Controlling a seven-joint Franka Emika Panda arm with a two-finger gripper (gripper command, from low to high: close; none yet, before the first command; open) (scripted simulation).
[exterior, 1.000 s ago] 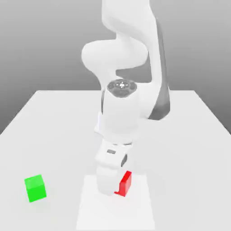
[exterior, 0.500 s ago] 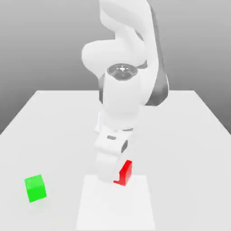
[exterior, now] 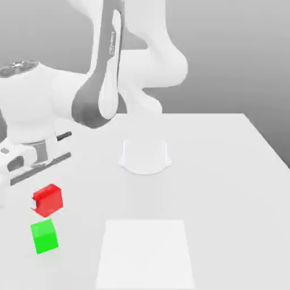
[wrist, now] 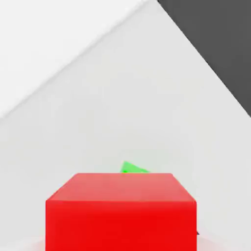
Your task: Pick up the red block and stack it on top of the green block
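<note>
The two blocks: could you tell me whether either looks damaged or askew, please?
Neither looks damaged. The red block hangs tilted in the gripper, above the upright-standing table block, the green block, seemingly just mid-carry.

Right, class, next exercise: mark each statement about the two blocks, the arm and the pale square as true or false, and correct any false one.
1. The gripper holds the red block. True.
2. The green block is already on top of the red one. False: the red block is above the green block, not yet stacked.
3. In the exterior view, the green block is to the left of the pale square. True.
4. The red block rests on the pale square. False: it is held up in the gripper, off to the exterior view's left of that square.
</note>
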